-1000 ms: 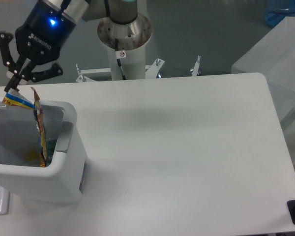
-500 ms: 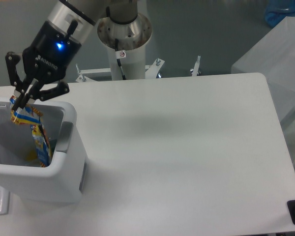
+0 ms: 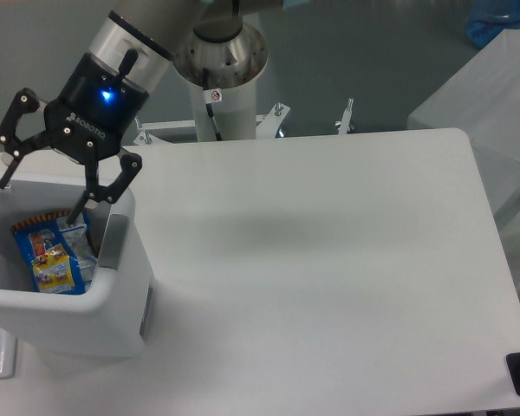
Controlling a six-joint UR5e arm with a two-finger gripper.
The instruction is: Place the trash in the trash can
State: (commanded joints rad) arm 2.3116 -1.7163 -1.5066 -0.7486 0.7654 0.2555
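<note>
Smooth white counter (image 3: 329,260), matte. White plastic trash can (image 3: 113,299) at its left edge, boxy with a rounded rim and a grey panel on one inner wall. My gripper (image 3: 36,192) hangs over the can's mouth, fingers spread wide, holding nothing. Flat blue wrapper (image 3: 48,258) with yellow print lies inside the can, just below my fingertips. Crinkled clear plastic beside it, hard to identify.

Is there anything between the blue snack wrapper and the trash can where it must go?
No. The blue snack wrapper already lies inside the white trash can, so nothing blocks its way. The gripper is open just above the can's rim and holds nothing. The wrapper sits below the fingers, apart from them.
</note>
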